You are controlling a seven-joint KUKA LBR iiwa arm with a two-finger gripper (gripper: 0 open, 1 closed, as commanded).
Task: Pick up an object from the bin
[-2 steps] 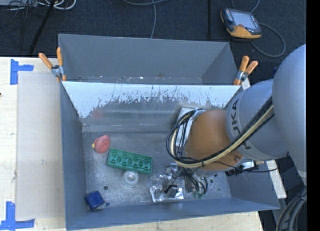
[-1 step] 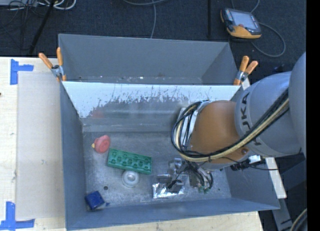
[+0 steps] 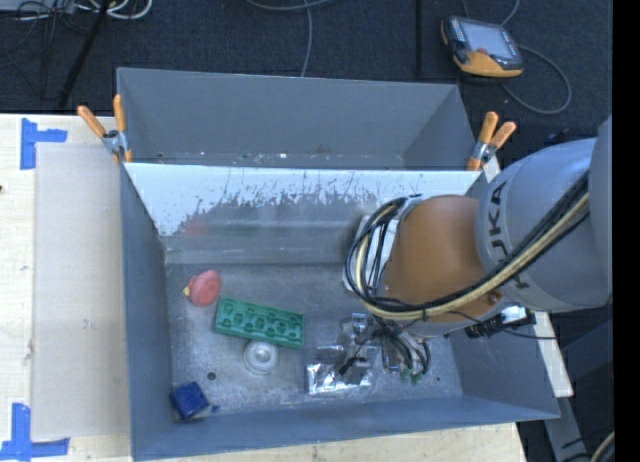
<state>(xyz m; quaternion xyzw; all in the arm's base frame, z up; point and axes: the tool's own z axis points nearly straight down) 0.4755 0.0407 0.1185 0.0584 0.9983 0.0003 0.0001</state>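
Note:
My gripper (image 3: 366, 342) is low in the bin's front right part, under the arm's orange cover. Right beside it, on its front left, lies a crumpled silver foil-like piece (image 3: 334, 376), touching it or nearly so. Whether the piece is gripped is hidden from me. A small green-tinted bit (image 3: 412, 374) lies just to the gripper's right. Left of the gripper a flat green block with a row of round holes (image 3: 258, 322) rests on the floor, apart from it.
A white round cap-like thing (image 3: 260, 356) lies in front of the green block. A pink-red lump (image 3: 203, 288) sits further left, and a small blue piece (image 3: 188, 400) is in the front left corner. The arm covers the bin's right side.

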